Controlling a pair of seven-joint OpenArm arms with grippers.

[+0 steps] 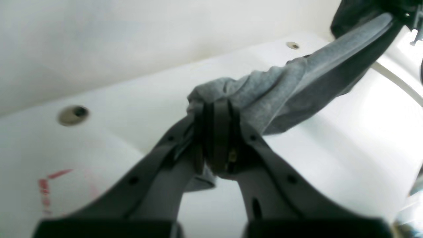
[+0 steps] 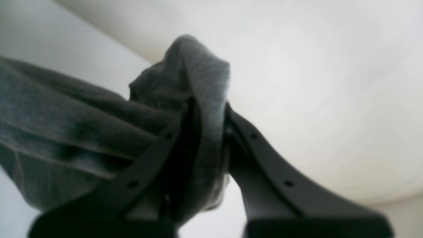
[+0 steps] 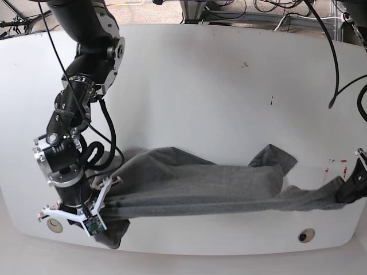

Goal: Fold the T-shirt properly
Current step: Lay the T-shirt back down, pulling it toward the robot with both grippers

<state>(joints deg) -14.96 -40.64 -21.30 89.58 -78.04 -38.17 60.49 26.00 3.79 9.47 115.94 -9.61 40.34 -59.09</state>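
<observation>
Dark fingers of the left gripper pinch a bunched T-shirt that stretches away up-right. At the right wrist, the right gripper clamps another fold. The base view shows the T-shirt's long axis spanning sideways, lifted over the table.

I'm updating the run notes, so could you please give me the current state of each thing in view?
T-shirt: unfolded, stretched between both grippers, middle above the table, one sleeve flopped out.
Left gripper: shut on the T-shirt.
Right gripper: shut on the T-shirt.
Table: white, with a few small marks.
</observation>
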